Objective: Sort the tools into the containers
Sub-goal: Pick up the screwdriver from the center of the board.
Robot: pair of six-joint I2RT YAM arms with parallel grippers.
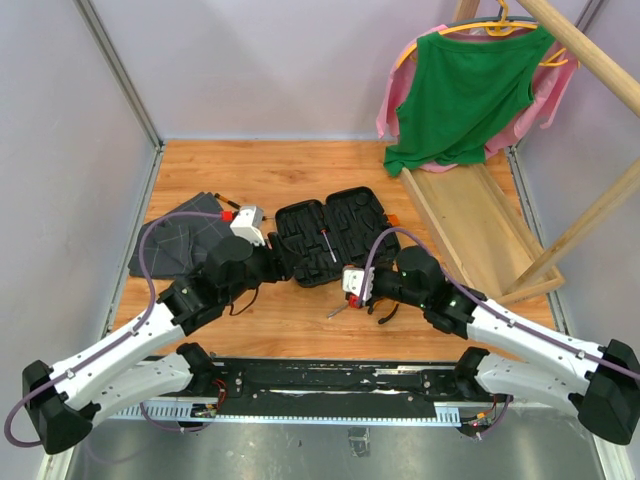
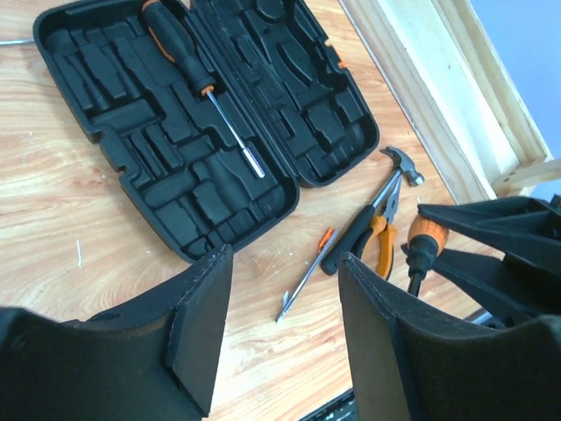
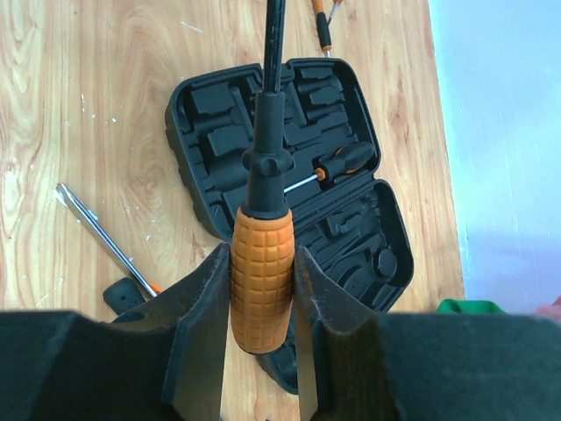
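Right by me is a shiny metal ledge (image 1: 330, 440), and the two arms are bolted there. Past it the table (image 1: 300, 170) is warm orange wood with a few pale scratches. Plain grey walls stand close around it.

The left gripper (image 2: 285, 289) hangs over the wood with its fingers apart - nothing sits between them. The right gripper (image 3: 261, 263) squeezes the fat orange handle of a big screwdriver (image 3: 261, 281). This tool's long line runs straight out from the fingers, and its black shaft points away toward the case (image 1: 325, 235).

Near the right gripper three tools lie loose on the wood. The hammer (image 2: 386, 197) has its steel head at the end nearer the wooden tray (image 1: 430, 215). The pliers (image 2: 383, 237) lie just beside it, and a thin screwdriver (image 2: 307, 276) lies slanted nearby.

A bit farther on, the black case lies open and flat, with both halves showing their slots. One black-handled screwdriver (image 2: 188, 66) rests inside - handle at the far end, tip toward the arms.

To the left is a grey cloth (image 1: 180, 240) with a small screwdriver (image 1: 226, 204) at its far edge. Far right, the long tray sits on the table, and a green shirt (image 1: 465, 90) hangs over a pink one on a yellow hanger.
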